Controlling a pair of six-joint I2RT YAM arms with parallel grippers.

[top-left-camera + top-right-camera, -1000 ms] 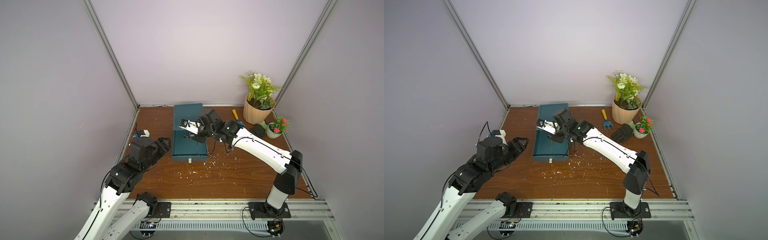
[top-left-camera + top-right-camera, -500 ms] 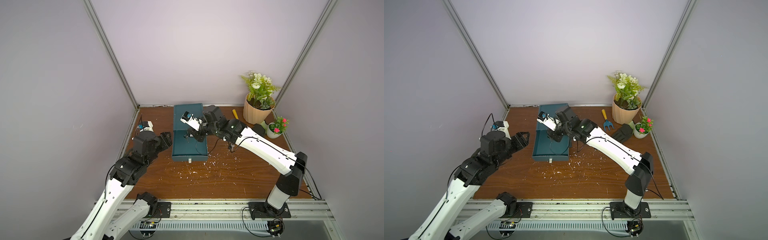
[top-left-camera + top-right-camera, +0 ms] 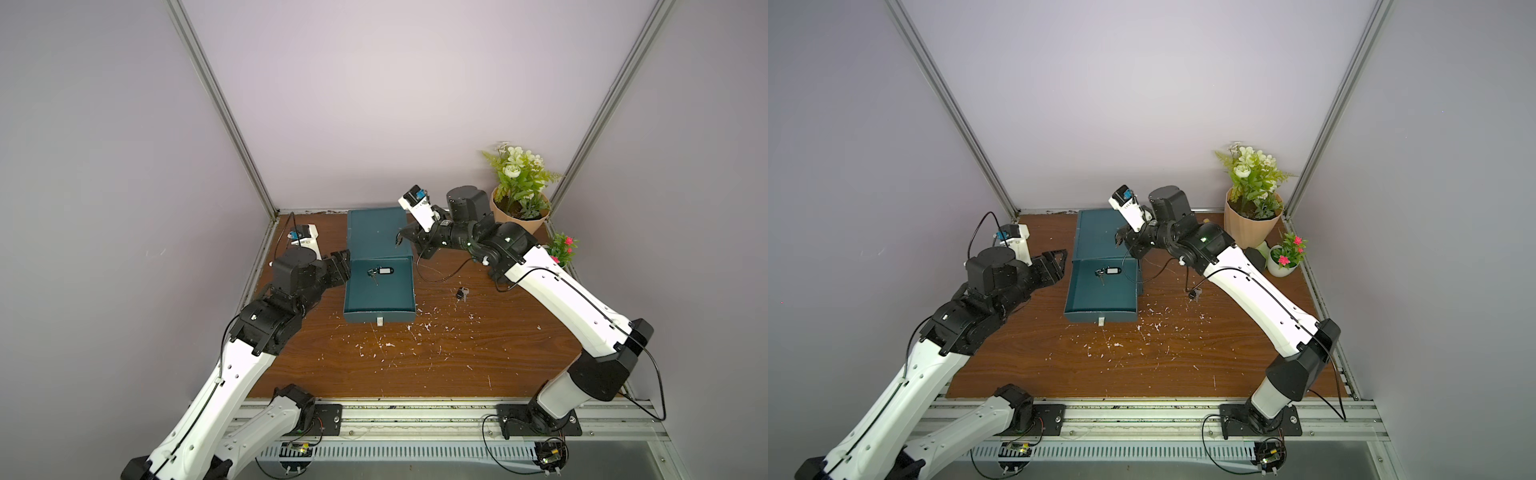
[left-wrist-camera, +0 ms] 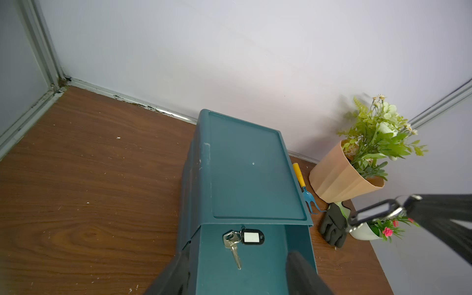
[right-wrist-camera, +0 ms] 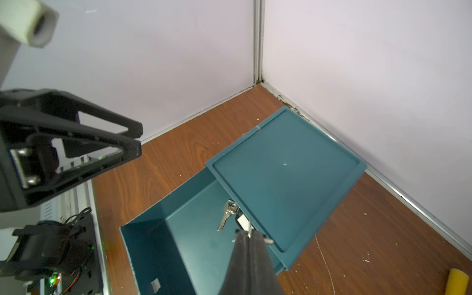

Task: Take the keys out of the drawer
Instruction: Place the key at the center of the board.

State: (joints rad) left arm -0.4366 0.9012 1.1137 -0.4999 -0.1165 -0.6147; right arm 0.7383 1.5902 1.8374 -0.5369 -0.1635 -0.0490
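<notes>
Right gripper (image 5: 249,233): jaws pinched together on a key set with a black tag (image 4: 375,213), held in the air over the cabinet top (image 3: 376,232)
Left gripper (image 3: 1061,262): jaws wide, holding nothing, raised just beside the left wall of the open drawer (image 3: 380,320)
Keys in the drawer (image 4: 241,238): one bunch of silver keys on a ring with a black, white-labelled tag, lying flat on the drawer floor near the cabinet mouth
Key on the table (image 3: 461,294): dark-headed, already out, on the wood to the drawer's right
Handling: likely light, hard and slick; the bunch is loose at the ring, so it should dangle and swing once lifted; the flat blades offer little to pinch
Where to hold: the tag or the ring stack looks best, since it stands thickest off the floor
Hidden: the drawer's rear runs under the cabinet, so more keys could lie there unseen; the held set is blurred in the left wrist view and shows only a silver sliver past the right gripper's own fingers, so its key count cannot be told
</notes>
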